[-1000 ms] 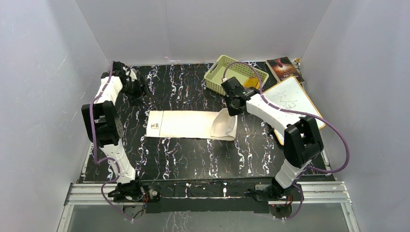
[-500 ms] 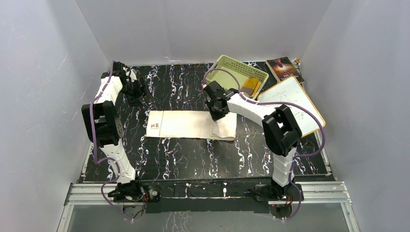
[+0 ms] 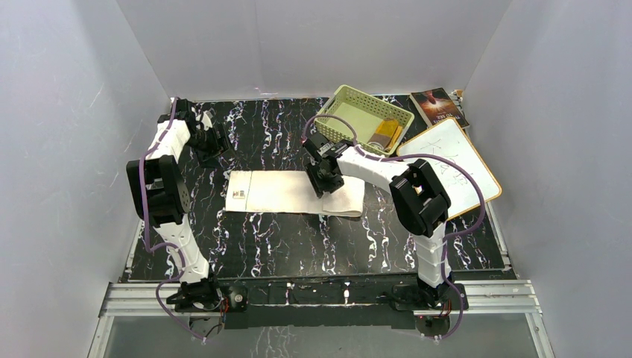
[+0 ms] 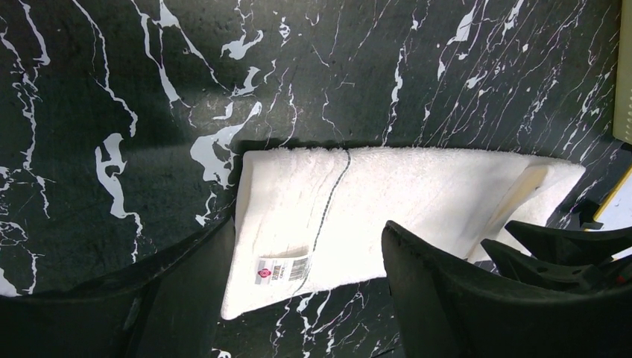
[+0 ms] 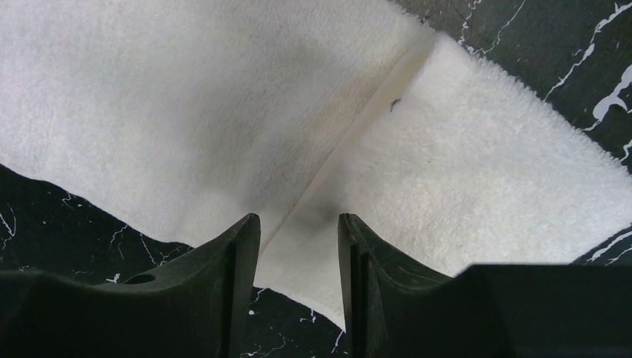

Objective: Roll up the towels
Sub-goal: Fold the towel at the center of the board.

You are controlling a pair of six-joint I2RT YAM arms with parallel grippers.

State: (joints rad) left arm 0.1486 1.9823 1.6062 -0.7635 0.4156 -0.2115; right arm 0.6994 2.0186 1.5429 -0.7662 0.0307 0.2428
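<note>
Where doubled over, cream towel [image 3: 276,192] directly beneath the right pincer [image 5: 298,224].

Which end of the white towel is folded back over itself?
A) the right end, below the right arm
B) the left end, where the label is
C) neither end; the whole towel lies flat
A: at the right end of the white towel a flap lies on top of the rest, while the end with the label lies flat.
</note>
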